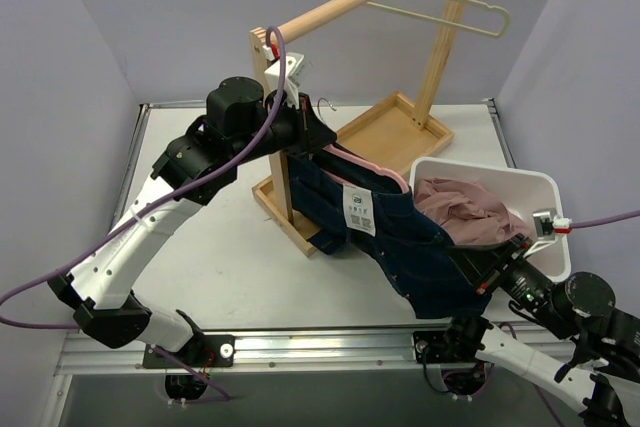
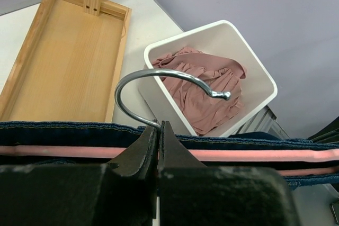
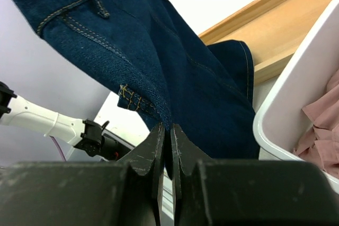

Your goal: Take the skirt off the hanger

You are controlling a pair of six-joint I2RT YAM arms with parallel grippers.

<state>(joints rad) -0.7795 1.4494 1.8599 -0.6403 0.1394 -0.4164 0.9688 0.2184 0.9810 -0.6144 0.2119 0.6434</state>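
The dusty-pink skirt (image 1: 465,209) lies crumpled in a soft heap inside a white bin (image 1: 490,168), its pleated tiers bunched together. The slim cream hanger (image 1: 400,9) hangs bare by its metal hook from a wooden rail (image 1: 350,0), well apart from the skirt.

White tubular links and chunky black cylindrical joints make up the left arm (image 1: 150,215) and right arm (image 1: 588,297), each trailing a thin purple cable (image 1: 273,62). The left gripper (image 2: 158,125) and right gripper (image 3: 170,128) have matte black, wedge-shaped fingers (image 2: 139,154).
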